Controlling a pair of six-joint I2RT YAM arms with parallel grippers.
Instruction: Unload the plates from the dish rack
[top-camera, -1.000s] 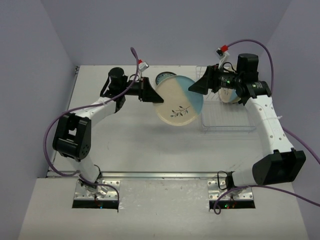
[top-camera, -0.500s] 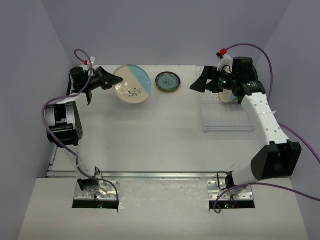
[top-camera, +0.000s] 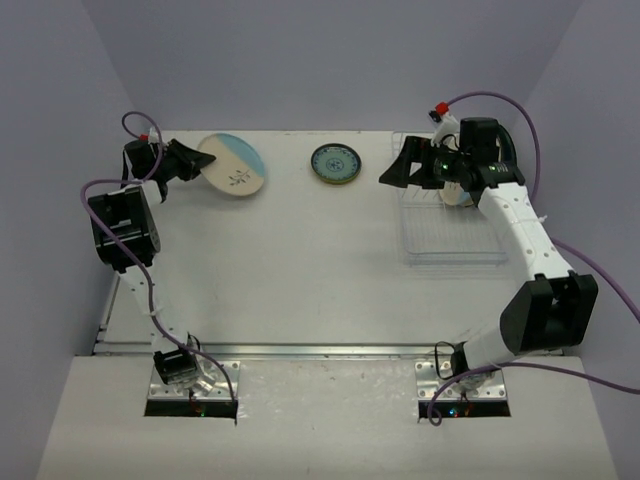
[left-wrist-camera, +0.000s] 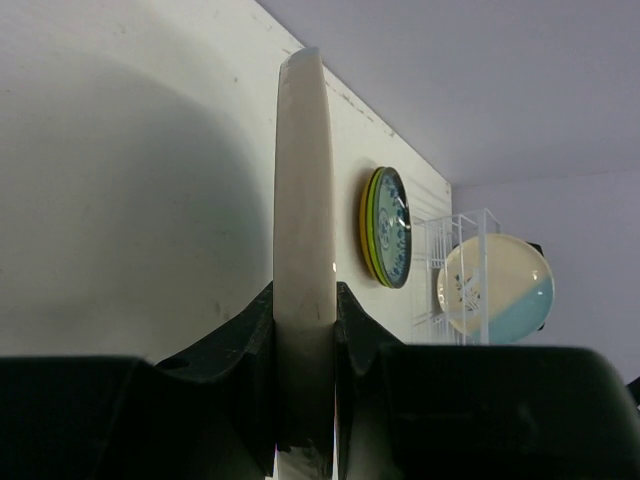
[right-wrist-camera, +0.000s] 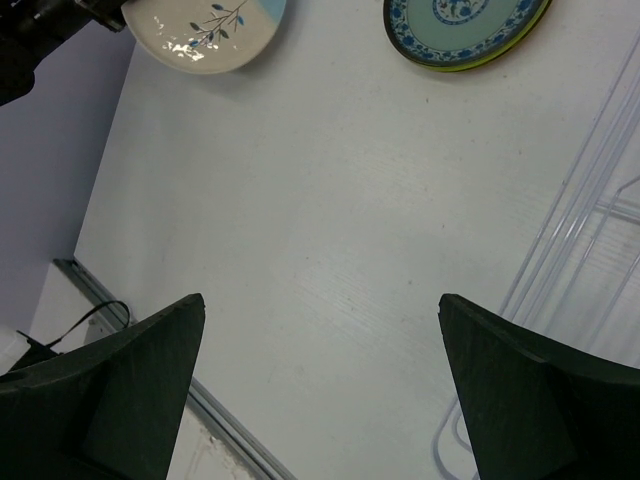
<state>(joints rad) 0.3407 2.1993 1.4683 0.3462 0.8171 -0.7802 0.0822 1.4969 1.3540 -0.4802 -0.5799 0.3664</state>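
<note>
The white table (top-camera: 300, 280) fills the scene; at its right side lies the white wire dish rack (top-camera: 455, 240), its flat grid base bare nearer the arms; 1 cream and light-blue racked plate (left-wrist-camera: 495, 285) stands upright in the slotted far end, partly hidden by the right arm in the top view. At the far left of the table the leaf-sprig plate (top-camera: 235, 168), also cream and light blue, is tilted and held by its rim; the left gripper (left-wrist-camera: 303, 300) is clamped on that rim, 1 finger on each face; whether the plate touches the table I cannot tell. Between this plate and the rack, well apart from both, the small teal-patterned plate (top-camera: 335, 163) lies flat on the table with a lime-green edge beneath it; whether that is 1 plate or 2 stacked is unclear. The right gripper (right-wrist-camera: 320, 300) hangs above the table just beside the rack's left edge, jaws spread wide and holding nothing.
</note>
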